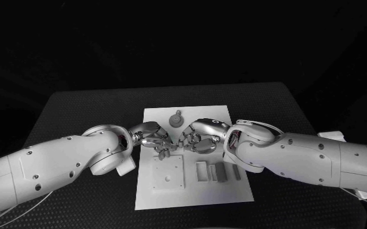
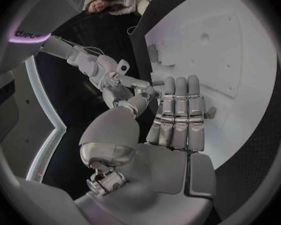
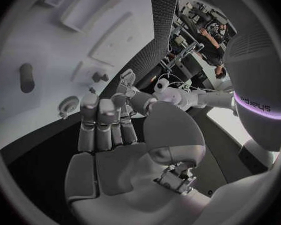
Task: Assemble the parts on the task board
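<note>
Both hands — left (image 1: pixel 150 135), right (image 1: pixel 202 135) — hover over the white board (image 1: pixel 229 186), the left most likely holding something, the right holding nothing.

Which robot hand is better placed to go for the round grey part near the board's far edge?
Probably right. The right robot hand sits nearer the round grey part on the task board; the left robot hand hovers slightly farther. The left most likely holds something; the right holds nothing.
</note>
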